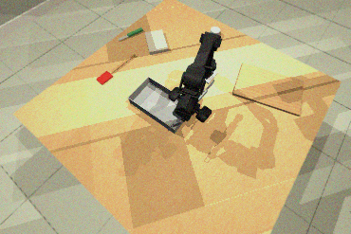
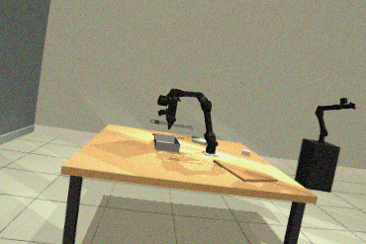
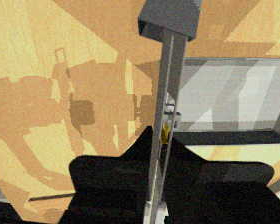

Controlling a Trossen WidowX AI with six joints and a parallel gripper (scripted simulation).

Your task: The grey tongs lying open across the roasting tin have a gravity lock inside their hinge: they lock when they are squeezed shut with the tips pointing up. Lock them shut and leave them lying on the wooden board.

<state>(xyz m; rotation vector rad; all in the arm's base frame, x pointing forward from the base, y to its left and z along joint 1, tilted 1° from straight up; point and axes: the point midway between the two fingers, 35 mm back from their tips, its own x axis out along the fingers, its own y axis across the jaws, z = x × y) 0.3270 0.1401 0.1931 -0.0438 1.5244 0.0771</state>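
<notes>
The grey tongs [image 2: 183, 126] [image 3: 175, 65] are held in the air above the level of the roasting tin [image 1: 151, 117] [image 2: 166, 146] [image 3: 231, 137], lying nearly level. Their two long arms run close together in the wrist view, with a wide grey block at the far end. My gripper [image 2: 170, 126] [image 3: 152, 130] is shut on the tongs partway along their length. Whether the lock is engaged cannot be told. The wooden board [image 1: 266, 84] [image 2: 244, 171] lies flat on the table, away from the tongs, with nothing on it.
A red-headed spatula [image 1: 104, 78], a green-handled knife [image 1: 135, 32] and a pale block [image 1: 157, 40] lie on the far side of the tin. A small white cylinder [image 1: 215, 30] [image 2: 245, 152] stands near the arm's base. Another arm stands on a black pedestal [image 2: 319, 167] off the table.
</notes>
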